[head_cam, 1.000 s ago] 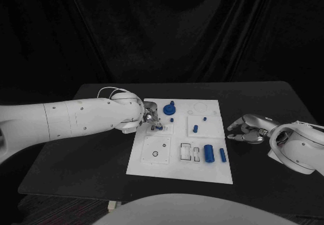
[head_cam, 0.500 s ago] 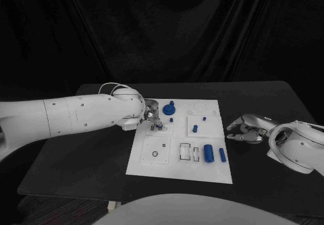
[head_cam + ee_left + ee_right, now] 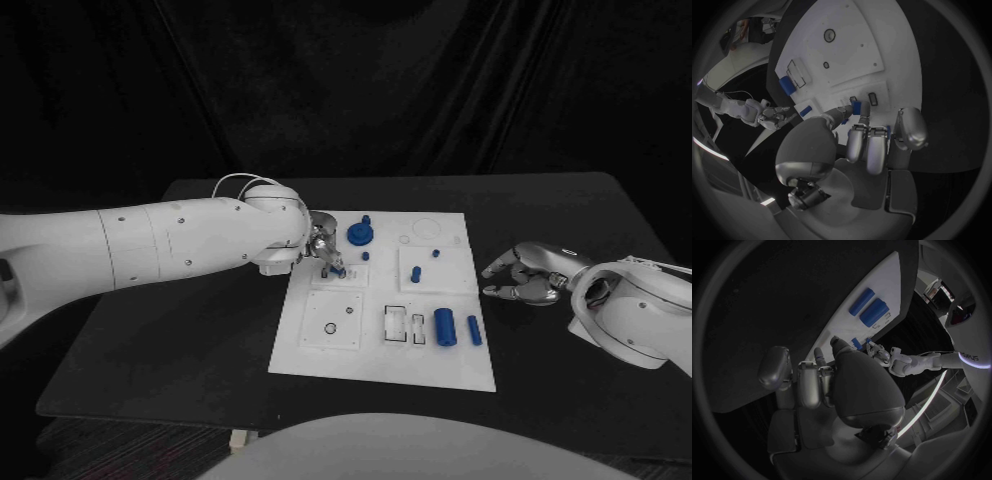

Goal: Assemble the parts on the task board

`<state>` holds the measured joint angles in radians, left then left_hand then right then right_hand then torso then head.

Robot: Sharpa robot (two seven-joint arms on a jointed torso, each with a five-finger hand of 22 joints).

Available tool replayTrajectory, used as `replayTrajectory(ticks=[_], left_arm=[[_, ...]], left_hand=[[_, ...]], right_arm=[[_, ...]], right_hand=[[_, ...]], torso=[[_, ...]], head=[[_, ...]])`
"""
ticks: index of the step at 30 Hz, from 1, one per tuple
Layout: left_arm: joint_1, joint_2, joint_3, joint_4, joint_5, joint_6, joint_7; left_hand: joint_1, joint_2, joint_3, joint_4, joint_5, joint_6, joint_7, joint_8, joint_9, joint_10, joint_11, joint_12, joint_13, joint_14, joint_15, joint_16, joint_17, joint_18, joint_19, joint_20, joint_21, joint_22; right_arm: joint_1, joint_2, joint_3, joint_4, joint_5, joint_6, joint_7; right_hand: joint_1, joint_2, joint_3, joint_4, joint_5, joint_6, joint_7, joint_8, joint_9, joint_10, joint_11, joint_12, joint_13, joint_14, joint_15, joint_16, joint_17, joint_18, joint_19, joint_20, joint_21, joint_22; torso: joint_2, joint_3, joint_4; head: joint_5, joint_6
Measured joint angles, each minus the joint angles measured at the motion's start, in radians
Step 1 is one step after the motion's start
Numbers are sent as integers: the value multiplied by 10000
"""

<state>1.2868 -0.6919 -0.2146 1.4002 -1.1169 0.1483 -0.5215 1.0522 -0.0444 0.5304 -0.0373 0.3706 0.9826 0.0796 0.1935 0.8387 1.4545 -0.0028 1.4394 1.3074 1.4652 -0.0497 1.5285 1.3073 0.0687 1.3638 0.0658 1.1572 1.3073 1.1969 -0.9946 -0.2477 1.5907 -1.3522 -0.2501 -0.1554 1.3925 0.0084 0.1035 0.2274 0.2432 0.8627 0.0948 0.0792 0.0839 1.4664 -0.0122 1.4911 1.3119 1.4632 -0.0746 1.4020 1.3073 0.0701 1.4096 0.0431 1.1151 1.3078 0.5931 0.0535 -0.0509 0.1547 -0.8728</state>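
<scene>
The white task board (image 3: 378, 352) lies mid-table. My left hand (image 3: 319, 249) hovers over its left edge and pinches a small blue part (image 3: 335, 269) between thumb and a finger; the left wrist view shows that part (image 3: 856, 107) just above two small slots (image 3: 872, 97) in the board (image 3: 851, 45). A round blue knob (image 3: 359, 235), short pegs (image 3: 415, 273) and a thick blue cylinder (image 3: 446, 327) stay on the board. My right hand (image 3: 525, 276) hovers over the black table right of the board, fingers (image 3: 809, 381) curled in with nothing in them.
A thin blue bar (image 3: 475, 330) lies beside the cylinder at the board's near right. Rectangular cut-outs (image 3: 395, 322) and a square plate with a ring hole (image 3: 332, 322) take up the near left. Bare black table (image 3: 188, 330) surrounds the board.
My left hand has crept a little toward the back of the board with the small blue part still in its pinch. The right hand has not moved.
</scene>
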Motion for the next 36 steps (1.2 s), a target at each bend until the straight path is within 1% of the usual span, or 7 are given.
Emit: replayTrajectory(ticks=[10, 18, 21, 25, 26, 34, 36], left_arm=[[12, 103, 17, -87, 4, 324, -154], [20, 154, 16, -137, 10, 472, -212], [20, 179, 13, -162, 11, 523, -225], [20, 219, 17, -214, 11, 577, -237], [20, 228, 19, -225, 11, 587, -238], [20, 267, 24, -274, 11, 611, -239], [20, 270, 24, -279, 12, 611, -232]], left_hand=[[-28, -25, -1, 0, 0, 26, -24, -27, 2, 0, 0, 0, 0, 0, 0, 0, 0, 0, 0, 0, 0, 0], [-54, -51, -2, 1, -50, 26, -24, 18, 13, 0, 0, 0, 0, 0, 0, 0, 0, 0, 0, 0, 0, 0], [-93, -12, -2, 1, -57, 25, -24, 18, 29, 0, 0, 0, 0, 0, 0, 0, 0, 0, 0, 0, 0, 0], [-93, -12, -3, 2, -57, 24, -23, 19, 36, 0, 0, 0, 0, 0, 0, 0, 0, 0, 1, 0, 0, 0], [-93, -12, -3, 2, -57, 24, -23, 19, 36, 0, 0, 0, 0, 0, 0, 0, 0, 0, 0, 0, 0, 0], [-133, 27, 24, 30, -117, 23, -23, 19, 25, 0, 0, 0, 0, 0, 0, 0, 0, 1, 1, 0, 0, 0], [-174, 68, 24, 30, -134, 23, -22, 19, 25, 0, 0, 0, 0, 0, 0, 1, 0, 1, 0, 0, 0, 0]], right_arm=[[-2, 16, 0, -23, 0, 2, 1], [-9, 22, 0, -30, 0, 2, 1], [-11, 24, 0, -32, 0, 2, 1], [-14, 26, 0, -32, 0, 2, 1], [-14, 27, 0, -32, 0, 2, 1], [-19, 27, 0, -32, 0, 2, 1], [-19, 27, 0, -33, 0, 2, 1]], right_hand=[[13, 13, 27, -27, 0, 0, 0, 0, 1, 0, 0, 16, -2, 0, 1, 1, 0, 0, 0, 0, 0, -1], [12, 12, 27, -27, 36, 0, 0, -23, 1, -1, 0, 6, -3, 0, 1, 2, 0, 0, 0, 0, 0, -2], [11, 11, 27, -27, 41, 0, 0, -37, 2, -1, 0, -11, -3, 0, 0, 3, 0, 0, 0, 0, 0, -2], [14, 7, 27, -27, 41, 0, 0, -37, -2, -1, 0, -12, -3, -1, 0, 3, 0, -1, 0, 0, 0, -3], [53, -32, 27, -27, 41, 0, 0, -37, -8, 0, 0, -12, -3, -1, 0, 3, 0, 0, 0, 0, 0, -3], [52, -32, 27, -27, 41, 0, 0, -37, -7, 0, 1, -12, -3, 0, 1, 3, 0, 0, 0, 0, 0, -3], [51, -33, 27, -27, 41, 0, 0, -37, -7, 0, 0, -11, -3, -1, 1, 3, 0, 0, 0, 0, 0, -3]], torso=[[0, 0, 0], [0, -2, 0], [-1, -2, 0], [-1, -2, 1], [-1, -2, 0], [-1, -3, 0], [-1, -3, 0]], head=[[27, 0], [56, 0], [62, 0], [64, 0], [64, 0], [57, 0], [57, 0]])
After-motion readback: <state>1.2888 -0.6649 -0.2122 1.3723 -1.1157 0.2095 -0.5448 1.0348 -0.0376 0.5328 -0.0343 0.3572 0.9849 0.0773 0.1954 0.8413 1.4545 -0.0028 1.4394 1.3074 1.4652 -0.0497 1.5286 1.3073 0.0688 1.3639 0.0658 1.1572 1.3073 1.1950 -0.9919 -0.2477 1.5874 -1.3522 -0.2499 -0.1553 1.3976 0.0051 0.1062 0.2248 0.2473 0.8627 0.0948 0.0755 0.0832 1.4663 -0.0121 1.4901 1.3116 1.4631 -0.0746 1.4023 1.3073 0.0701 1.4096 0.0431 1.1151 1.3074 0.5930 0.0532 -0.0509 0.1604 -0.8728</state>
